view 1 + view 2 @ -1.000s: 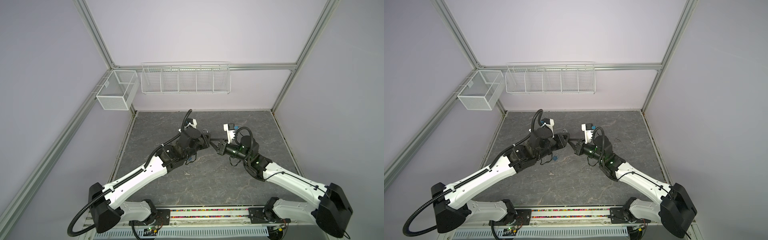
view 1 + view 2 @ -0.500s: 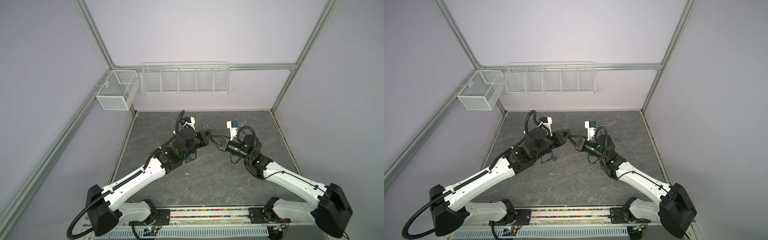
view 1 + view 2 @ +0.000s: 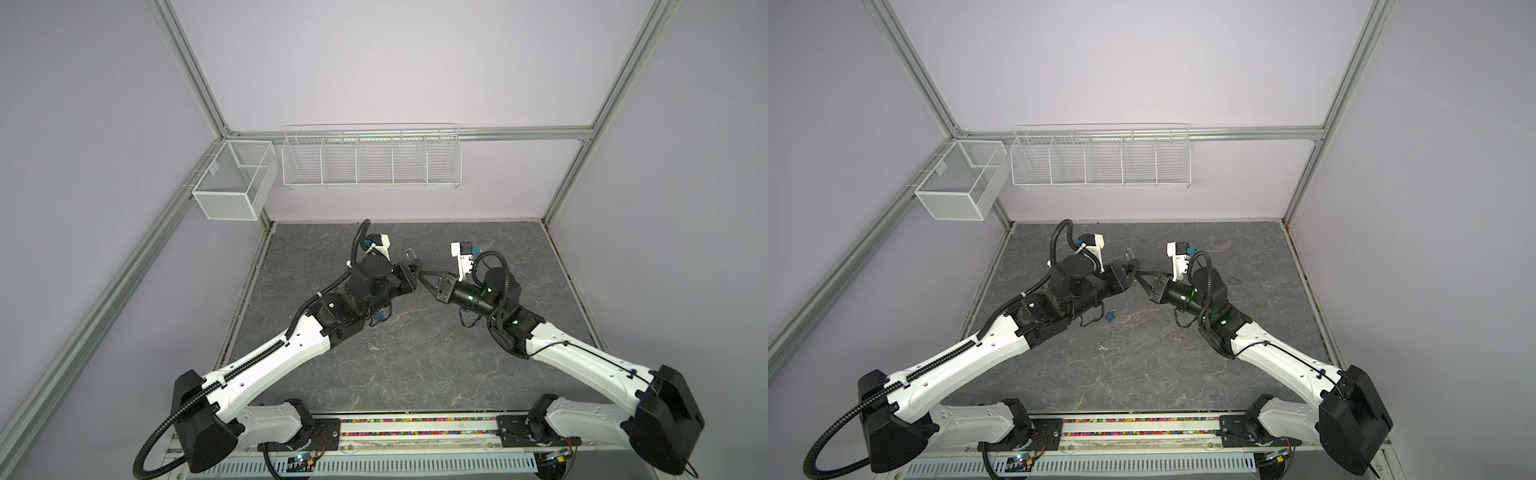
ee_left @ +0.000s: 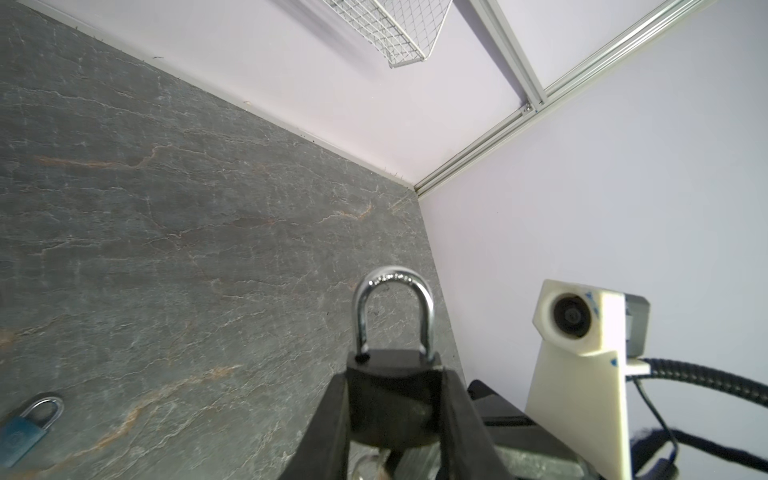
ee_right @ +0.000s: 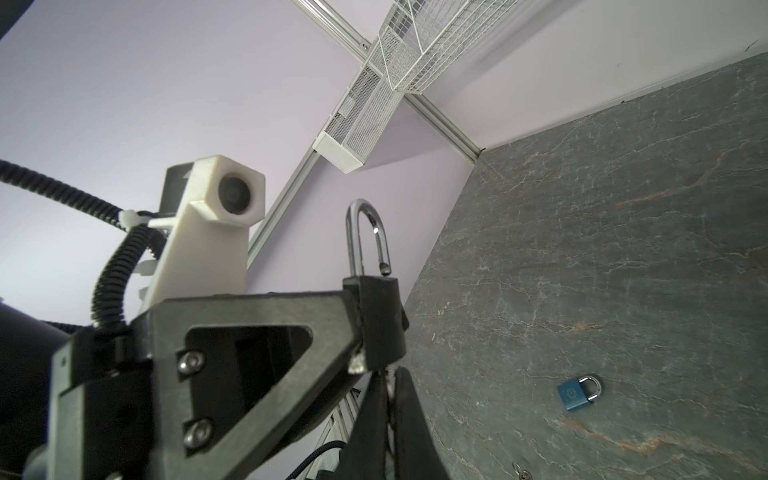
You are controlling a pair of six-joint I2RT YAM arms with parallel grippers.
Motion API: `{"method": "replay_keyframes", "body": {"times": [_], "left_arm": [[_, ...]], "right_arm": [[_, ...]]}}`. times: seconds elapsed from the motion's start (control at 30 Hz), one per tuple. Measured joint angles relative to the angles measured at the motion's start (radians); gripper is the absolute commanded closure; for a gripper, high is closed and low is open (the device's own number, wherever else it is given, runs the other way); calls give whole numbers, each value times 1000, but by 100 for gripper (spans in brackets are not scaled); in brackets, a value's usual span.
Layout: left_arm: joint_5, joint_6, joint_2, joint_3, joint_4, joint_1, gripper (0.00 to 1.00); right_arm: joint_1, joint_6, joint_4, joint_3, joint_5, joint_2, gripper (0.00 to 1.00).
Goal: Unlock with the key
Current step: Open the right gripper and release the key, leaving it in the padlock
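Note:
My left gripper point(image 3: 412, 267) point(image 4: 392, 376) is shut on the black body of a padlock point(image 4: 392, 399) held above the table's middle. Its silver shackle point(image 4: 392, 278) point(image 5: 365, 232) points up and away, and in the right wrist view one leg stands free of the body. My right gripper point(image 3: 422, 274) point(image 5: 388, 376) meets the lock's underside, its fingers pinched together on the thin silver key point(image 5: 390, 388) that goes into the lock. In both top views the two grippers touch tip to tip, with the shackle point(image 3: 1129, 253) just behind them.
A small blue padlock point(image 3: 378, 318) point(image 5: 577, 392) lies on the slate table point(image 3: 415, 365) under the left forearm. A small metal ring point(image 3: 1100, 346) lies in front of it. White wire baskets point(image 3: 372, 158) hang on the back wall and a mesh box point(image 3: 232, 183) at the left corner.
Both grippers, still joined at the padlock, have shifted slightly up and toward the back. The left wrist has turned, so the shackle now stands clear behind the fingers.

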Motion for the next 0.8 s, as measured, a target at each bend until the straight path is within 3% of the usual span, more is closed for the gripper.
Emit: {"method": "replay_keyframes", "body": {"times": [0.33,0.6,0.8], "left_arm": [[-28,60,12,47,-122,1,100],[-23,157,12,62,-215,19,100],[27,330,-42,-48,-208,20,100]], "right_arm": [[14,-117,-111,12,3,-21,74],[13,-250,-364,68,64,-99,40],[5,-365,-602,242,96,-87,27]]}}
